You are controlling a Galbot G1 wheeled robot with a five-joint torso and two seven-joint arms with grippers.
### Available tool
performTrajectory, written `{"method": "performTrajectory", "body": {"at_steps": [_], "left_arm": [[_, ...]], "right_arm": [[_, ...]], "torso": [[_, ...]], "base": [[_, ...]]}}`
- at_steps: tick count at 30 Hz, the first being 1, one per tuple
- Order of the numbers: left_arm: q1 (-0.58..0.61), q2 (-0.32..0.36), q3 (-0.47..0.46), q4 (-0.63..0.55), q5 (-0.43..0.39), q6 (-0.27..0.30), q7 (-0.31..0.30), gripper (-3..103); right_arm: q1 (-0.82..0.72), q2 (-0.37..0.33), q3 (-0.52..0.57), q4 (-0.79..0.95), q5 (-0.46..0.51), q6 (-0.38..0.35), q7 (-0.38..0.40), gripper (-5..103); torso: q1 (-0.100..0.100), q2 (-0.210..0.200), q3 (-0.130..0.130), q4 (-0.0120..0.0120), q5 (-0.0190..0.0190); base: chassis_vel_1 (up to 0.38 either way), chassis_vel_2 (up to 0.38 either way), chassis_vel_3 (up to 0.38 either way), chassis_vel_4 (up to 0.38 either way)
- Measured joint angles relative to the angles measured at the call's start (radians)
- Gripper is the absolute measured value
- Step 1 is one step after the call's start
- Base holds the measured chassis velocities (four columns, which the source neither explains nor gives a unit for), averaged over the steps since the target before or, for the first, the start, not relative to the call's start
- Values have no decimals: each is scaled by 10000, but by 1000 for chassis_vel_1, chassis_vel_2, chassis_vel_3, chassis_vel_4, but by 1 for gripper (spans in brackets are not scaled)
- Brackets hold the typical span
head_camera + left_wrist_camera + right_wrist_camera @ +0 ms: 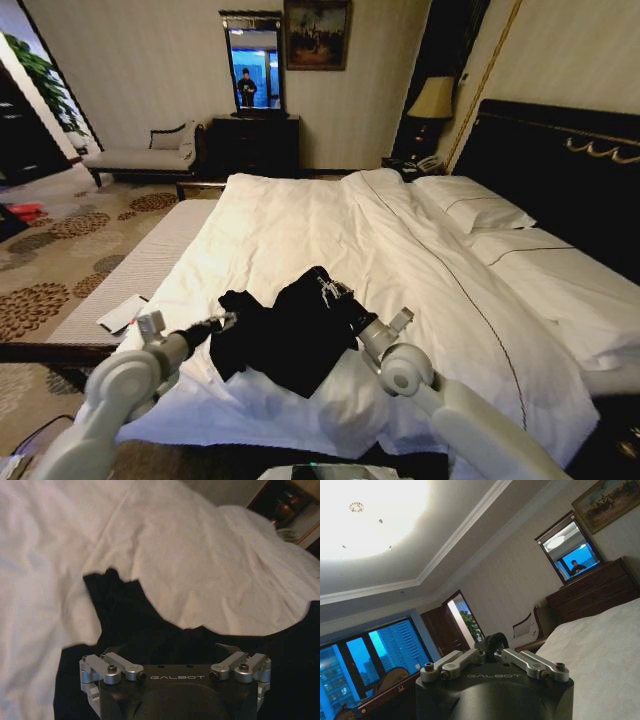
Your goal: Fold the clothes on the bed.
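The clothes, a black T-shirt, lie crumpled on the white duvet near the front edge of the bed. My left gripper reaches in from the left and sits at the shirt's left edge. In the left wrist view this gripper is open, its links spread wide over the black fabric. My right gripper comes from the right and points up and away over the shirt's raised far part. In the right wrist view it is shut, with a dark lump of fabric at its tips.
Pillows and the dark headboard lie to the right. A pale bench, a dark dresser with a mirror and a lamp line the far wall. Patterned carpet and a paper are on the left.
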Motion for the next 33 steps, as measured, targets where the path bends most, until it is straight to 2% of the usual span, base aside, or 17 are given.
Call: {"method": "performTrajectory", "body": {"at_steps": [9, 15, 16, 18, 19, 21, 22, 23, 24, 25, 26, 27, 28, 31, 32, 33], "left_arm": [[-784, -358, 732, 925, 140, 8, 23, 100], [-1187, -561, 1109, 1385, 516, -49, 168, 100], [-1253, -595, 1163, 1457, 585, -83, 194, 103], [-1354, -662, 1258, 1590, 683, -121, 218, 95], [-1354, -662, 1258, 1590, 683, -121, 218, 95], [-1430, -742, 1363, 1720, 762, -136, 244, 85], [-1448, -766, 1396, 1749, 786, -139, 256, 85], [-1463, -788, 1437, 1774, 818, -142, 272, 80], [-1463, -788, 1437, 1774, 818, -142, 272, 80], [-1476, -802, 1484, 1801, 856, -143, 294, 74], [-1484, -805, 1516, 1821, 883, -146, 308, 74], [-1497, -808, 1562, 1851, 944, -156, 341, 68], [-1497, -808, 1562, 1851, 944, -156, 341, 68], [-1500, -806, 1619, 1881, 1092, -215, 448, 51], [-1500, -806, 1619, 1881, 1092, -215, 448, 51], [-1500, -799, 1621, 1885, 1123, -236, 473, 45]], "right_arm": [[-82, -18, 71, -155, 0, 0, 19, 2], [-31, -20, 67, -262, 6, 3, 29, 2], [-16, -20, 66, -284, 13, 5, 30, 2], [3, -15, 56, -335, 23, 14, 32, 2], [3, -15, 56, -335, 23, 14, 32, 2], [15, -6, 33, -398, 22, 23, 34, 2], [18, -2, 28, -413, 20, 25, 33, 2], [25, 3, 24, -433, 20, 27, 34, 2], [25, 3, 24, -433, 20, 27, 34, 2], [38, 6, 22, -455, 20, 29, 34, 2], [46, 6, 22, -471, 20, 30, 35, 2], [63, 6, 19, -499, 20, 32, 36, 2], [63, 6, 19, -499, 20, 32, 36, 2], [100, 6, 18, -534, 21, 35, 41, 2], [100, 6, 18, -534, 21, 35, 41, 2], [104, 6, 18, -546, 21, 36, 42, 2]], "torso": [[0, 0, 0, -2, 3], [0, 0, 0, 0, 2], [0, -1, 0, 0, 2], [0, -1, 0, -1, 3], [0, -1, 0, -1, 3], [0, 0, 0, 0, 3], [0, -1, 0, 0, 2], [0, -1, 0, -1, 2], [0, -1, 0, -1, 2], [0, 0, 0, 0, 2], [0, 0, 0, 0, 2], [0, -1, 0, 0, 2], [0, -1, 0, 0, 2], [0, -1, 0, 0, 2], [0, -1, 0, 0, 2], [0, -1, 0, 0, 1]], "base": [[0, 0, 0, 0], [0, 0, 0, 0], [0, 0, 0, 0], [0, 0, 0, 0], [0, 0, 0, 0], [0, 0, 0, 0], [0, 0, 0, 0], [0, 0, 0, 0], [0, 0, 0, 0], [0, 0, 0, 0], [0, 0, 0, 0], [0, 0, 0, 0], [0, 0, 0, 0], [0, 0, 0, 0], [0, 0, 0, 0], [0, 0, 0, 0]]}}
